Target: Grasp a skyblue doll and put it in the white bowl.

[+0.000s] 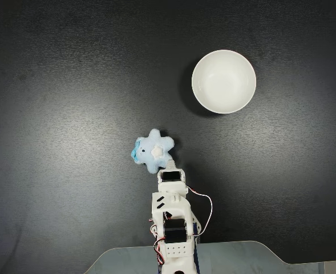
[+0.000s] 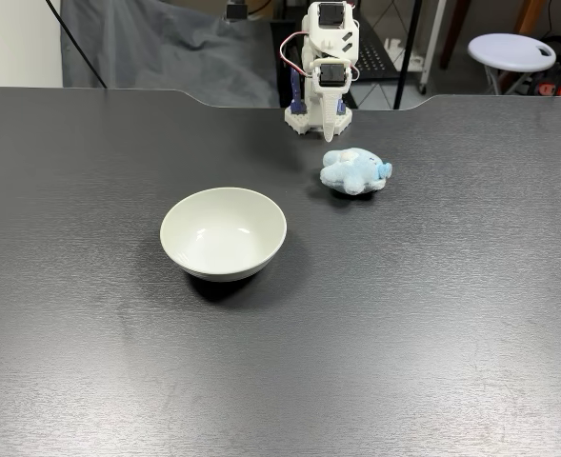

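While my pincer hangs folded near base, tips pressed together, nothing pinched, one doll lies on black table just ahead, apart from tips. One bowl well beyond, nothing inside, path between bare. White stool behind table.

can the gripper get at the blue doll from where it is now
Probably yes. The skyblue doll lies on bare table just ahead of the gripper, nothing between them. The white bowl sits well off to the side, out of the way.
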Available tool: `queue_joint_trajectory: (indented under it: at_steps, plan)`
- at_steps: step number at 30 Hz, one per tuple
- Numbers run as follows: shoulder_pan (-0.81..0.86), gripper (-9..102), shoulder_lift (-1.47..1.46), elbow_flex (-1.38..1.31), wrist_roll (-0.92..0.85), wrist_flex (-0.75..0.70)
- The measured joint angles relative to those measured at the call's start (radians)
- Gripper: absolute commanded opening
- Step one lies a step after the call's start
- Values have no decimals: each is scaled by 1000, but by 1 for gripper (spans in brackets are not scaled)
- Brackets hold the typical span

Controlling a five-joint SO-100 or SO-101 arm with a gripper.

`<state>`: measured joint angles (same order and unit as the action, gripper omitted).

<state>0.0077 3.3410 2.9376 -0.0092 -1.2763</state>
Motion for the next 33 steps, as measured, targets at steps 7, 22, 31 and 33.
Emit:
queue_joint_trajectory:
  at_steps: [7, 22, 31, 33]
  plan:
    - [0, -1, 0, 0, 0, 0]
    - [0, -1, 0, 0, 0, 0]
    - [-2, -1, -348, -337, 0, 9]
    - [-2, -1, -497, -515, 0, 9]
